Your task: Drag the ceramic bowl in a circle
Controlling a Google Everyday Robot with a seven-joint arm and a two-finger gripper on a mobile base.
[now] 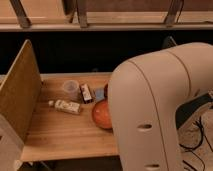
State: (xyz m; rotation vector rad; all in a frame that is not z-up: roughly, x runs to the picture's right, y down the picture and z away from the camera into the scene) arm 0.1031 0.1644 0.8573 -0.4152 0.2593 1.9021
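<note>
The ceramic bowl (pixel 101 114), round, shallow and glossy orange-red, sits on the wooden table (pixel 65 135) toward its right side. Its right part is hidden behind my large white arm housing (pixel 160 110), which fills the right half of the camera view. The gripper is hidden behind that housing, so I cannot see where it stands relative to the bowl.
A translucent plastic cup (pixel 70 88) stands at the table's back. A small dark bottle (pixel 86 93) and a blue packet (pixel 99 93) lie beside it. A pale bottle (pixel 66 106) lies on its side left of the bowl. A wooden side panel (pixel 19 95) walls the left edge.
</note>
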